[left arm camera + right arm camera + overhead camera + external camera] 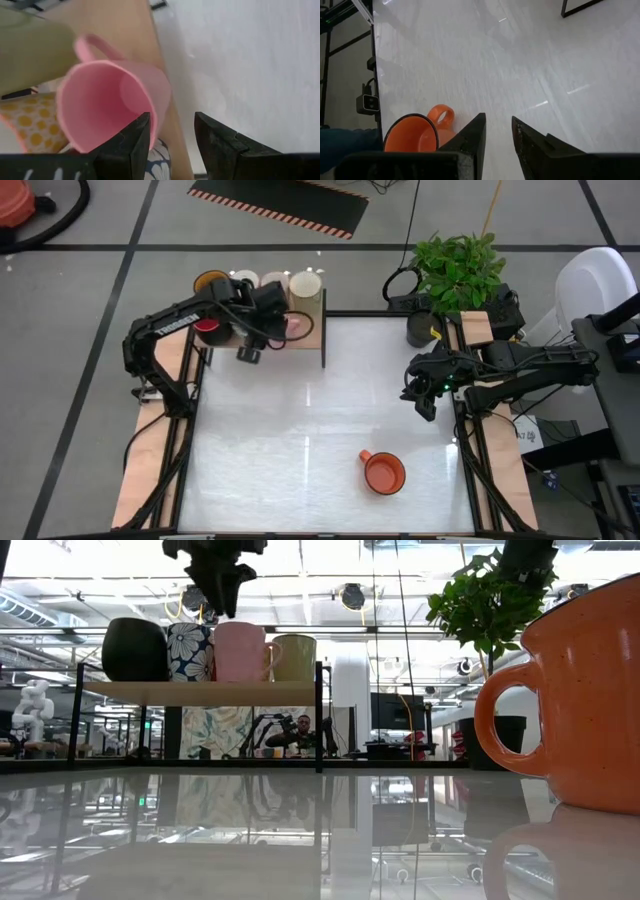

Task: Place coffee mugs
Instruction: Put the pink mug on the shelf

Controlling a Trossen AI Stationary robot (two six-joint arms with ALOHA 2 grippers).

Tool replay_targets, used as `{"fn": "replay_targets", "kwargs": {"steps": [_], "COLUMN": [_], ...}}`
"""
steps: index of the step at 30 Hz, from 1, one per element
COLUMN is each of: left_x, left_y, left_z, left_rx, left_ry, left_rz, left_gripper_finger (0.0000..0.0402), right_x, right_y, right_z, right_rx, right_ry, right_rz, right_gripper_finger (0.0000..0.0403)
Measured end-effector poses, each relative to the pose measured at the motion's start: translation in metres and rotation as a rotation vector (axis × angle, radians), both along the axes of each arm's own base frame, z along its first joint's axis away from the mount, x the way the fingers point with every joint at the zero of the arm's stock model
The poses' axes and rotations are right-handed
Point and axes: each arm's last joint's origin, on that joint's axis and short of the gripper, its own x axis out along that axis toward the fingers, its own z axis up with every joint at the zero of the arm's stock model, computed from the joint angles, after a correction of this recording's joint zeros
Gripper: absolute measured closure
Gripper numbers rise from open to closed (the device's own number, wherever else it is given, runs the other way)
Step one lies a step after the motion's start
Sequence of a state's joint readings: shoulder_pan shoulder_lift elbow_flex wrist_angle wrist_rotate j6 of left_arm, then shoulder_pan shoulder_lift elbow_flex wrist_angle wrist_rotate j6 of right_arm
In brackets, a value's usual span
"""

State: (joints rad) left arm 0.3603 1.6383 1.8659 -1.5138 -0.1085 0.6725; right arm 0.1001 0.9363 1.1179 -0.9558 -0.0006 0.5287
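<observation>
Several mugs stand on the wooden shelf [310,330] at the table's far left, among them a pink mug [107,102], a red one [207,329], an amber-yellow one [210,281] and white or cream ones [305,283]. In the low view the pink mug [240,650] stands upright between a flower-patterned mug [190,650] and a pale green one [293,657]. My left gripper [170,117] hangs open just above the pink mug's rim, clear of it [218,600]. An orange mug [382,472] stands upright on the near right of the table. My right gripper [498,120] is open in the air beyond it [420,393].
The shelf's black frame post [323,330] stands at its right end. A dark grey pot [420,328] with a green plant [455,265] sits at the far right corner. White tabletop [300,420] lies bare between the shelf and the orange mug.
</observation>
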Motion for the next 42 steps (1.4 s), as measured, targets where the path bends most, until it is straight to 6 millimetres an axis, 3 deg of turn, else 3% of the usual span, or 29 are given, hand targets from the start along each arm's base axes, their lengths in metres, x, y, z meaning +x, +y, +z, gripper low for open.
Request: {"fn": "replay_targets", "kwargs": {"steps": [13, 16, 22, 28, 42], "left_x": [0.001, 0.002, 0.006, 0.011, 0.008], "left_y": [0.008, 0.009, 0.007, -0.001, -0.008], "left_z": [-0.025, -0.025, -0.025, -0.024, -0.022], "left_rx": [0.119, 0.130, 0.140, 0.183, 0.098], "left_ry": [0.154, 0.149, 0.126, 0.115, 0.037], "left_rz": [-0.133, -0.148, -0.161, -0.153, 0.238], "left_gripper_finger": [0.0245, 0.0273, 0.0377, 0.0388, 0.0389], "right_x": [0.000, 0.000, 0.000, 0.000, 0.000], "right_y": [0.000, 0.000, 0.000, 0.000, 0.000], "right_z": [0.000, 0.000, 0.000, 0.000, 0.000], "right_rx": [0.006, 0.012, 0.018, 0.018, 0.008], "right_ry": [0.001, 0.001, 0.002, 0.002, 0.001], "right_rz": [-0.007, -0.013, -0.021, -0.021, -0.008], "right_gripper_finger": [0.0326, 0.0326, 0.0326, 0.0326, 0.0326]}}
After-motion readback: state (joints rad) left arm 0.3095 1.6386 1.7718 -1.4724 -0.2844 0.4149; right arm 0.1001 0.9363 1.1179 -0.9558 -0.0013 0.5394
